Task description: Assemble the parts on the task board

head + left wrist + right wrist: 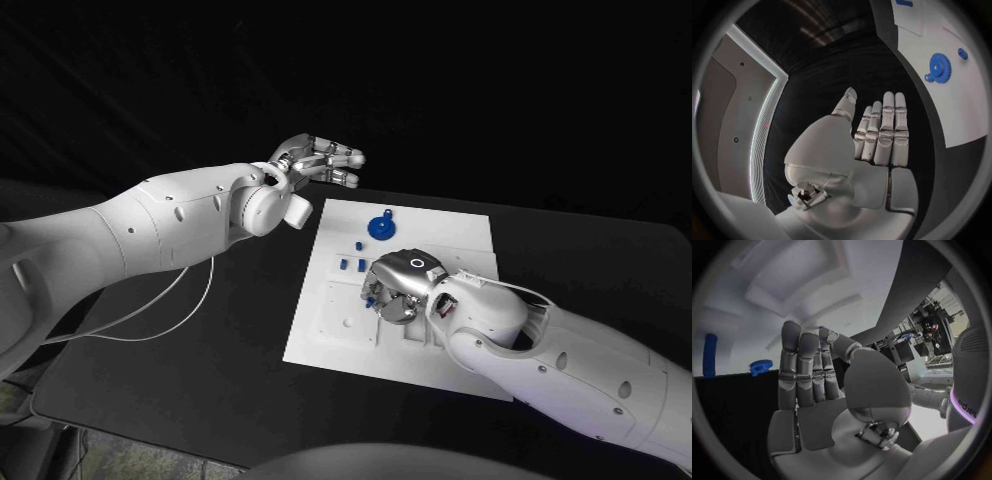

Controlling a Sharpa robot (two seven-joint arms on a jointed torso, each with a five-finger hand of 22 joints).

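Observation:
The white task board (335, 330) lies in the middle of the black table. A blue gear (381, 226) sits near its far edge, with small blue parts (352, 264) just in front of it. My right hand (400, 285) hovers low over the board's middle. Its thumb presses against a finger, and a sliver of a small blue part (824, 343) shows between them. That view also has a blue gear (761, 366) and a blue peg (709, 355). My left hand (320, 160) is raised beyond the board's far left corner, fingers straight and holding nothing. The gear (940, 65) lies off to its side.
Recesses and slots mark the board's surface (346, 320) beside the right hand. Bare black table (202, 350) stretches to the left of the board. A white cable (144, 320) hangs from my left arm over that area.

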